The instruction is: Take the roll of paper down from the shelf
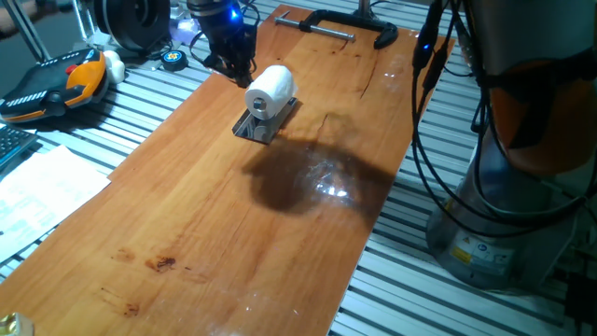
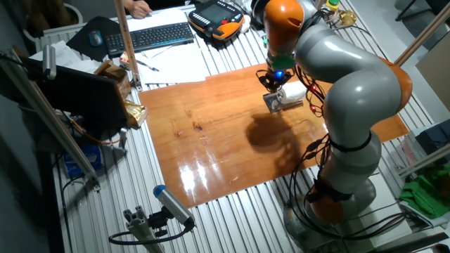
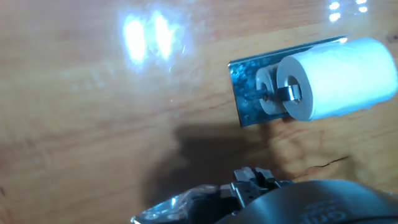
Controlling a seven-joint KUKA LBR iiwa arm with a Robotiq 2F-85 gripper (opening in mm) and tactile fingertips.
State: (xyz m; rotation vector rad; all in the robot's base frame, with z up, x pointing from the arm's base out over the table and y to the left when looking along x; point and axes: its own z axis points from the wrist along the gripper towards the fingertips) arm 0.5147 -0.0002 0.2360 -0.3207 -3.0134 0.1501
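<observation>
The gripper (image 1: 235, 63) hangs just beside the roll of paper (image 1: 270, 91) — its fingers are closed. The white roll rests on the shelf (image 1: 264, 122), a low metal stand on the wooden surface (image 1: 233, 243) — a black clamp (image 1: 347, 26) lies at the far edge.

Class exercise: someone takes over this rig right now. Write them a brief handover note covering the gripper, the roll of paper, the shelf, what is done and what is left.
Gripper: beside the roll, holding nothing; shut.
Roll of paper: lying on the shelf, on the wooden table.
Done: the arm has approached the roll's end.
Left: grasp the roll, lift it off the shelf, set it on the table.
</observation>
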